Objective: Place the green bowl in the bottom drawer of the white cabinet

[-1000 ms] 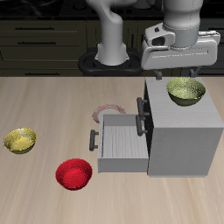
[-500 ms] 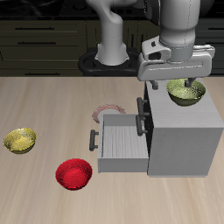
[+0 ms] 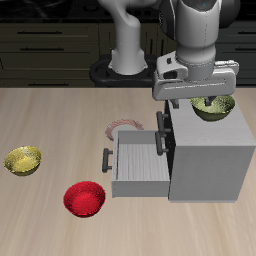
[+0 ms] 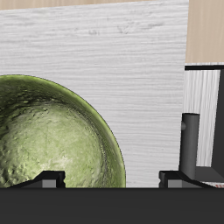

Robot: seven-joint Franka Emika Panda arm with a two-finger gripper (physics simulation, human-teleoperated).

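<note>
Green bowl waiting on the cabinet top, drawer already open.

The green bowl (image 4: 48,136) sat ungrasped on the white cabinet (image 3: 210,160); your gripper (image 3: 198,100) hovered just above it, fingers spread apart. The bottom drawer (image 3: 138,165) stood pulled out, so grasping and placing remained. No readable writing showed anywhere.

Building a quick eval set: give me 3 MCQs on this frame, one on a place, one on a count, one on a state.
1. Where is the green bowl?
A. on top of the white cabinet
B. on the table
C. in the drawer

2. How many bowls are in view?
A. two
B. three
C. four

3. The bottom drawer is:
A. shut
B. pulled open
C. removed

Key: A, it sits on the cabinet's top; B, green, yellow and red; B, its empty box juts out of the cabinet.
</note>
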